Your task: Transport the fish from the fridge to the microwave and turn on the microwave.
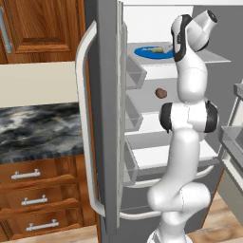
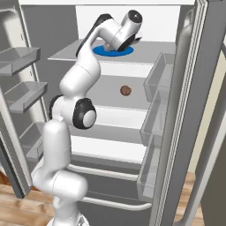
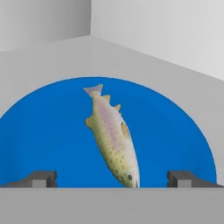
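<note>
Looking along the hand, you see the fish (image 3: pixel 113 141) lying flat on the blue plate (image 3: pixel 48 131), its tail pointing away and its head nearest the camera. The gripper (image 3: pixel 112 178) has its two dark fingertips (image 3: pixel 40 178) spread as wide as they go, one on each side of the fish, with clear blue plate between each tip and the fish. Nothing is held.

From the base cameras you can see the fridge (image 1: pixel 102 118) standing open, its long curved handle (image 1: pixel 85 123) on the door toward you. The plate (image 2: pixel 99 52) sits on the top shelf (image 2: pixel 154 52), and the arm reaches up so that the hand hangs right over it. One shelf lower, a small brown round lump (image 2: pixel 126 90) sits alone, well apart from the plate. Door bins (image 2: pixel 154 79) line the open door beside the shelves.
</note>
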